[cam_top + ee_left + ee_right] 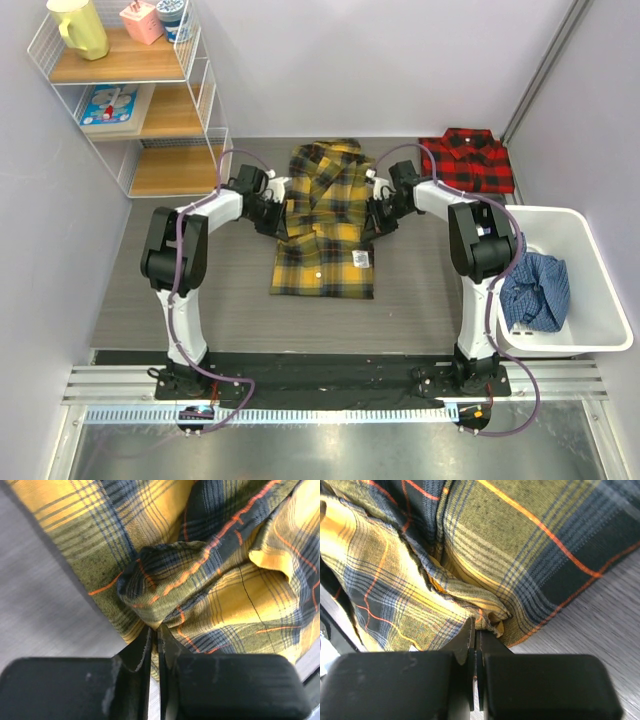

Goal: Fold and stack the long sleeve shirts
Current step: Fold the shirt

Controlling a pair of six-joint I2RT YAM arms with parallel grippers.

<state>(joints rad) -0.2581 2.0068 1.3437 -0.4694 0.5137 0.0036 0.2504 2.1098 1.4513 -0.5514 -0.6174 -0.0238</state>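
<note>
The yellow plaid shirt point(325, 215) lies in the middle of the table, its sides folded inward. My left gripper point(277, 212) is at its left edge, shut on a pinched fold of the yellow cloth point(165, 587). My right gripper point(374, 212) is at its right edge, shut on a fold of the same shirt point(470, 605). The red-and-black plaid shirt point(468, 160) lies folded at the back right of the table, apart from both grippers.
A white bin point(585, 320) holding a blue garment point(535, 292) stands at the right. A wire shelf point(135, 95) with a yellow jug and cups stands at the back left. Grey table point(205, 293) surrounds the shirt.
</note>
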